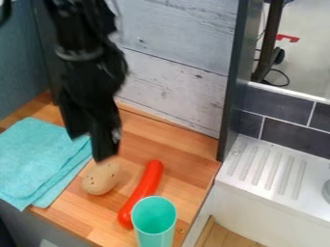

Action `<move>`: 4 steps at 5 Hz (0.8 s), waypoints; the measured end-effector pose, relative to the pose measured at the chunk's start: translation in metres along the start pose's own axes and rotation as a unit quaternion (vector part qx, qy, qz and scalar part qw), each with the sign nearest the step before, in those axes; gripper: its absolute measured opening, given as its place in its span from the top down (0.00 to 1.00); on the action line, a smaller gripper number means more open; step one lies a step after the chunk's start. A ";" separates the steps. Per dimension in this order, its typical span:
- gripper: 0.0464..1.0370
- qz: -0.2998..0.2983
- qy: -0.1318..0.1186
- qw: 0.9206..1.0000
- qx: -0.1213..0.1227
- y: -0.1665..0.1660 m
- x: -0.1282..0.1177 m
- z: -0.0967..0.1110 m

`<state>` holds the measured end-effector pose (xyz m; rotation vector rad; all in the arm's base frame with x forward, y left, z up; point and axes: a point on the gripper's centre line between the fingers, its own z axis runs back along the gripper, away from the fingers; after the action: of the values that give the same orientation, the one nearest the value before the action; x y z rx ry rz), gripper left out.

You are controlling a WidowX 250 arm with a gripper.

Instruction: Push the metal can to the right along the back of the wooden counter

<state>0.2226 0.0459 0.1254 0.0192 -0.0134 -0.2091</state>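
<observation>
The black gripper (pixel 89 147), fingertips parted, is held above a spotted toy potato (pixel 100 179); a red sausage-shaped toy (pixel 147 183), partly hidden by a cropped turquoise cup (pixel 154 224), is separated from the wooden counter's right edge (pixel 206 185).

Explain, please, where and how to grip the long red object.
I would come from above to the red object, at its half farther from the cup, and pinch across its width: it lies lengthwise, slim, and the cup may crowd its near end.
</observation>
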 end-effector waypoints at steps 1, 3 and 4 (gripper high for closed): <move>0.03 0.026 -0.028 0.999 0.020 0.037 -0.002 0.015; 0.03 0.069 -0.030 0.996 0.054 0.115 -0.004 0.007; 0.03 0.092 -0.024 0.994 0.055 0.151 0.004 -0.008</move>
<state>0.2574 0.1925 0.1207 0.1225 -0.0749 -0.0249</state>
